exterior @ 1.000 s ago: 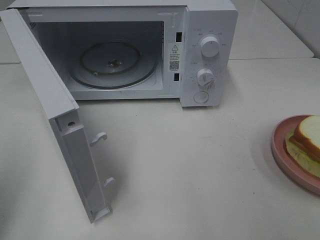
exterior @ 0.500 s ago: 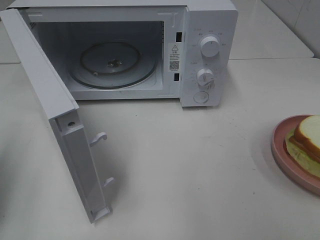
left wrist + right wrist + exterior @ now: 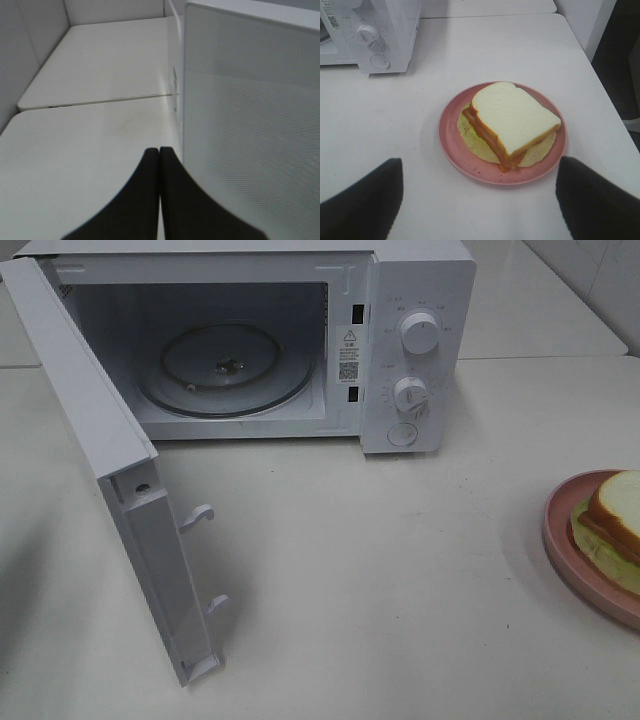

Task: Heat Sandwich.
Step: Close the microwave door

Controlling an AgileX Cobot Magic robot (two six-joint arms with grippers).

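Note:
The sandwich (image 3: 612,520) of white bread with reddish filling and pale green lettuce lies on a pink round plate (image 3: 560,540) at the right edge of the table. In the right wrist view the sandwich (image 3: 512,117) and plate (image 3: 452,145) lie ahead of my right gripper (image 3: 480,200), which is open and empty. The white microwave (image 3: 415,300) stands at the back with its door (image 3: 100,450) swung wide open and a glass turntable (image 3: 225,370) inside. My left gripper (image 3: 159,160) is shut and empty, beside the outer face of the door (image 3: 250,130). Neither gripper shows in the high view.
The microwave's two knobs (image 3: 420,332) and door button (image 3: 402,434) face front. The open door juts out over the table's left front. A seam (image 3: 100,100) divides the table from a second table behind it. A wall stands at the far left.

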